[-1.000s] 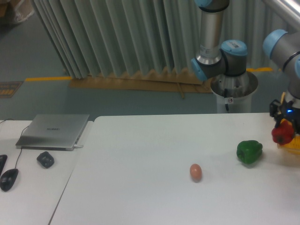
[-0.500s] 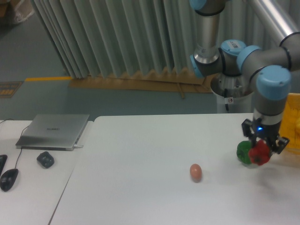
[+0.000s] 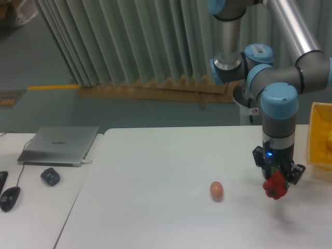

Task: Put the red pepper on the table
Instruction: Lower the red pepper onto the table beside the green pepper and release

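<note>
The red pepper (image 3: 275,187) is glossy red and hangs in my gripper (image 3: 275,179), a little above the white table (image 3: 155,197) at its right side. The gripper points straight down and its fingers are shut on the pepper's top. The green pepper is hidden, probably behind my gripper and the red pepper. A shadow lies on the table just below and right of the pepper.
A small pinkish-brown egg (image 3: 217,190) lies on the table left of the gripper. A yellow basket (image 3: 320,140) stands at the right edge. On the adjoining desk at left are a grey laptop (image 3: 59,145), a dark object (image 3: 50,176) and a mouse (image 3: 10,197).
My arm has carried the red pepper leftward from beside the yellow basket to over the table, and slightly lower. The green pepper, visible earlier, is now covered.
</note>
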Tool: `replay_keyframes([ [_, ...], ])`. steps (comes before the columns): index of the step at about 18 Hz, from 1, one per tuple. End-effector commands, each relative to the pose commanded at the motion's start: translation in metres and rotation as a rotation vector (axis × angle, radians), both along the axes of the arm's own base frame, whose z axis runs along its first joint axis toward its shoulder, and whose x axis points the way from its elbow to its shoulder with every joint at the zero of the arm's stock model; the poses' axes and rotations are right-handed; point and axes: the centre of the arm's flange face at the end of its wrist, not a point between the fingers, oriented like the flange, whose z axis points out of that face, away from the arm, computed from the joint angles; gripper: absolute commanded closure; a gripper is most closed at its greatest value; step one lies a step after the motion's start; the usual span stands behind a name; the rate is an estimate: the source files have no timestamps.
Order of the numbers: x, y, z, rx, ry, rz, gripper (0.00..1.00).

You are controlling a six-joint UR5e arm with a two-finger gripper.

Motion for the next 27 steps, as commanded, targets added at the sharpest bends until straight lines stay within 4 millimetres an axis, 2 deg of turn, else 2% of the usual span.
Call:
replay_keyframes([
  [3, 0.007, 0.007, -0.011, -0.066, 0.048, -0.024, 0.56],
  [6, 0.005, 0.01, -0.026, -0.082, 0.034, -0.026, 0.56],
  [9, 0.005, 0.01, -0.027, -0.085, 0.032, -0.03, 0.56],
  [12, 0.002, 0.013, -0.04, -0.092, 0.029, -0.027, 0.56],
  [18, 0.005, 0.011, -0.036, -0.089, 0.034, -0.028, 0.54],
  [19, 0.005, 0.012, -0.037, -0.09, 0.033, -0.028, 0.46],
  [21, 0.003, 0.009, -0.041, -0.114, 0.05, -0.028, 0.0],
  [23, 0.011, 0.011, -0.046, -0.163, 0.092, -0.051, 0.0],
  [27, 0.012, 0.011, -0.046, -0.163, 0.095, -0.054, 0.0],
])
